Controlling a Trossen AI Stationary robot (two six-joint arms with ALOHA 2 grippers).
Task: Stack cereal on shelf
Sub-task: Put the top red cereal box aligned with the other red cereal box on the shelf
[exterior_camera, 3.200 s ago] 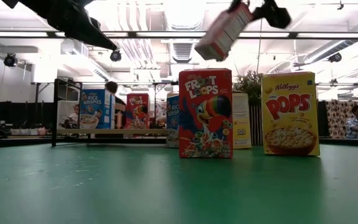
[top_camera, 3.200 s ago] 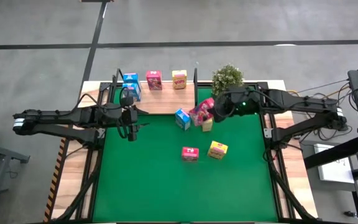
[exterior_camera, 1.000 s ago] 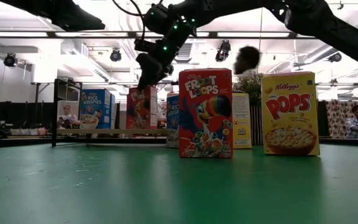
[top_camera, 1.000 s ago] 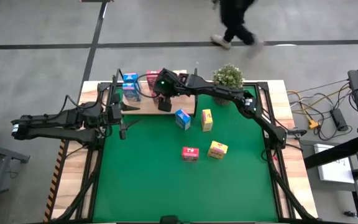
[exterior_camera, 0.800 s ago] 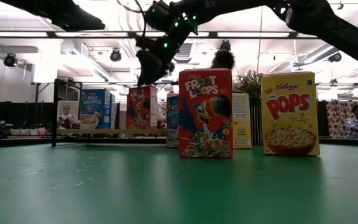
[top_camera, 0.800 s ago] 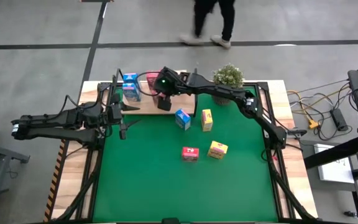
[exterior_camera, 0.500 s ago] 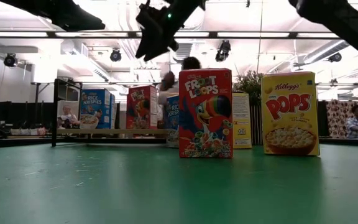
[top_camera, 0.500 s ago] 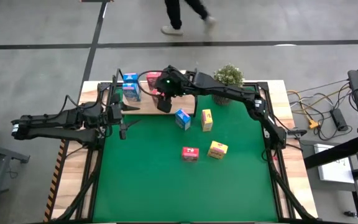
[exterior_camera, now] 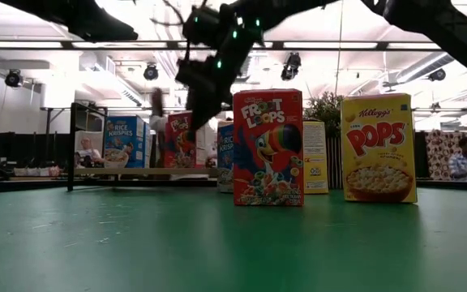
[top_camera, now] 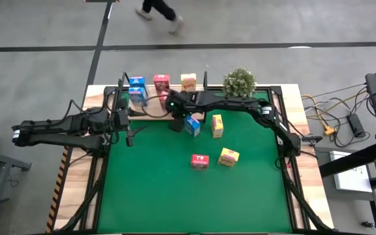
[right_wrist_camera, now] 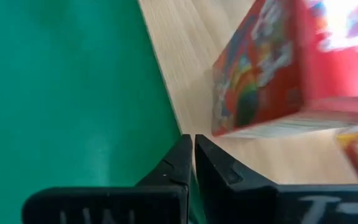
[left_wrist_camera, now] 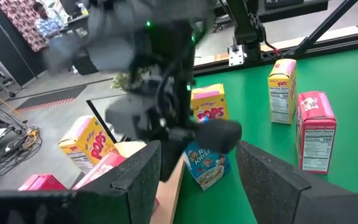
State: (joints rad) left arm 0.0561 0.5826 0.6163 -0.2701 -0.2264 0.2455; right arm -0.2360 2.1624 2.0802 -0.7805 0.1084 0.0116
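The wooden shelf (top_camera: 152,108) lies along the table's far side. Blue (top_camera: 137,91), pink-red (top_camera: 162,83) and yellow (top_camera: 188,81) cereal boxes stand on it. On the green mat a blue box (top_camera: 192,125) stands at an angle, and a yellow (top_camera: 217,126), a pink-red (top_camera: 200,161) and another yellow box (top_camera: 228,157) stand. My right gripper (top_camera: 175,123) is shut and empty over the shelf's near edge, beside the blue box. Its wrist view shows the pink-red box (right_wrist_camera: 266,74) on the wood. My left gripper (top_camera: 130,137) is open and empty at the mat's left.
A potted green plant (top_camera: 239,81) stands at the far right, beside the shelf's black end frame (top_camera: 205,91). The near half of the green mat (top_camera: 194,202) holds no objects. A person (top_camera: 158,10) walks on the floor beyond the table.
My right gripper has risen from above the pink-red box on the shelf, then come toward the table's near edge and down, to the shelf's near edge. The pink-red box stays upright on the shelf. The person behind the table has walked to the left.
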